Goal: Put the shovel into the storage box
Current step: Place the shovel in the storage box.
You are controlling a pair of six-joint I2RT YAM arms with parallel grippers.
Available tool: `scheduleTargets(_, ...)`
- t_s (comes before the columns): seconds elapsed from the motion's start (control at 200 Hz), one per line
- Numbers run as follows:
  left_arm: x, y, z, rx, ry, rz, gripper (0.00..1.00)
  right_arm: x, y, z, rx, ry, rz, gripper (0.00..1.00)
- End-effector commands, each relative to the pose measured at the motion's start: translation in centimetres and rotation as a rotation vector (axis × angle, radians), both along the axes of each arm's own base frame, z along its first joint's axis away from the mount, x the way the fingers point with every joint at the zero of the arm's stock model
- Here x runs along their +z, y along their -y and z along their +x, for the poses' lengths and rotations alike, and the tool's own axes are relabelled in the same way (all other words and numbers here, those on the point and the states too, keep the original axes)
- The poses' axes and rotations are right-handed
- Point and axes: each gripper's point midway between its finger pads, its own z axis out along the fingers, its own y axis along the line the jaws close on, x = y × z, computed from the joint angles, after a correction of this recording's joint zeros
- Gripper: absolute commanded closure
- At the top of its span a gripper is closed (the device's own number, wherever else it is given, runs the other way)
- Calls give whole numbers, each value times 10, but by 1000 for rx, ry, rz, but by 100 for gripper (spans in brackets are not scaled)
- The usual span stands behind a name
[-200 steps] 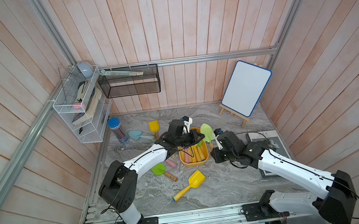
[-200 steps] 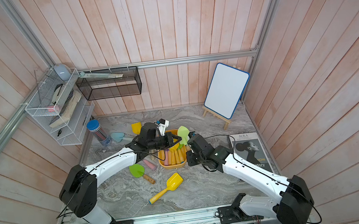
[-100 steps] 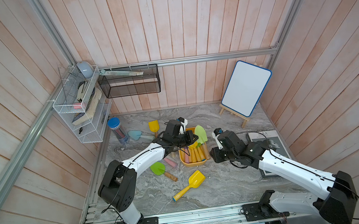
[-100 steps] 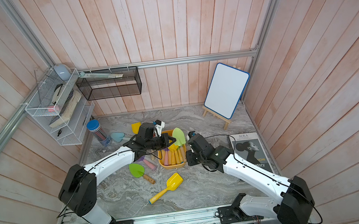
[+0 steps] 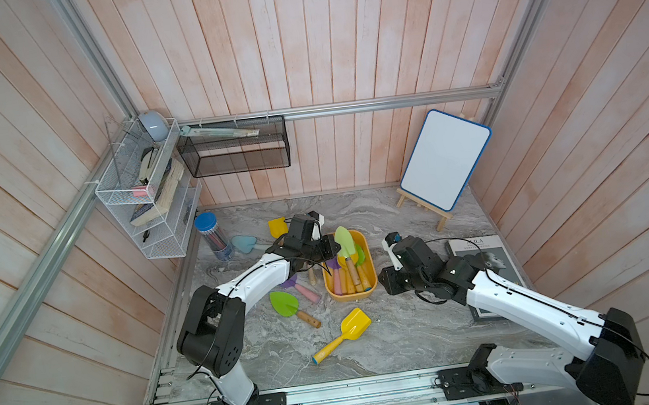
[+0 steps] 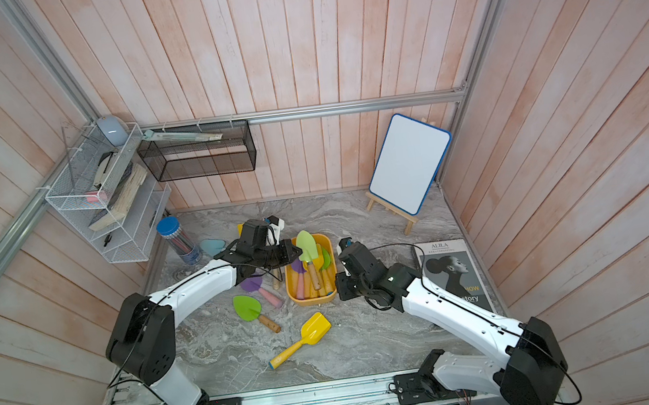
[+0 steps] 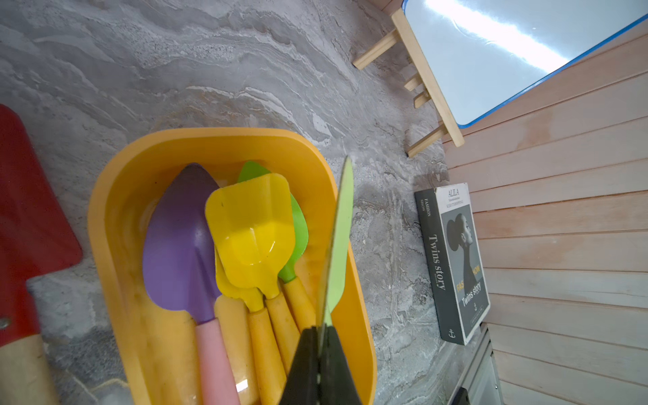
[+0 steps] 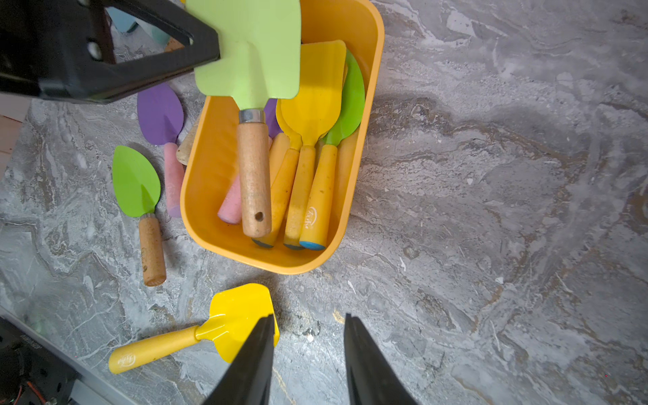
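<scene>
The left pincer pinched the lime-green shovel by its blade, long axis along the storage box, wooden handle pointing toward the robot's side; the right pincer stood spread, empty.

A robotics test booth, I'd say: plank walls braced with aluminium rails, a marble-look tabletop, a left arm and right arm bolted to a slotted base rail at the near edge.
</scene>
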Motion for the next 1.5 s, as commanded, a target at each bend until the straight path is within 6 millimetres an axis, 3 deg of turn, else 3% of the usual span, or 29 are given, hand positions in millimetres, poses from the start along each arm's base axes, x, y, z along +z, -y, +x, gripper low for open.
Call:
scheduleTargets(0.0,6,1,16,-11,65,16,100,-6,-3,-1,20,-5,-6,62)
scheduleTargets(0.355,-4,-4,28,-16,91,110,100,-11,-4,-1,24,-16,-9,62)
scheduleTargets(1.495,-59,-14,23,-31,8,220,100,-21,-5,-3,33,-35,-17,62)
